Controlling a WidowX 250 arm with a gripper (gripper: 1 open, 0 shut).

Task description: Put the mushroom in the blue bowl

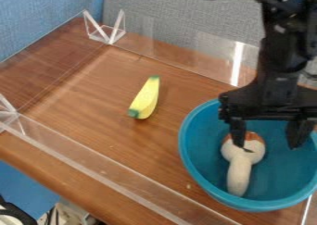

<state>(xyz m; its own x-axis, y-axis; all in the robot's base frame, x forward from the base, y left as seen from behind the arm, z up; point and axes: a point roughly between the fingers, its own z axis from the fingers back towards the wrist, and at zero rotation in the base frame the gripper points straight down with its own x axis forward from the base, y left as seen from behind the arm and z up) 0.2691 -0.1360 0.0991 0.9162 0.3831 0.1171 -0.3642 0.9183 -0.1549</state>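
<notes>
Showing cream-stemmed, orange-brown-capped mushroom (242, 166) inside glossy blue bowl (205, 155), black hand (264, 139) above, fingers spread

Wooden worktop (93, 108): bare stretch left of the banana toy (145, 97), open from above.
Banana-to-bowl gap: narrow strip of bare wood between the toy and the blue bowl (205, 179).
Bowl interior: free floor to the right of the mushroom (239, 173); the black pincer (269, 129) blocks the space over the far part.
Clear panel (106, 168): low barrier along the near side.
</notes>
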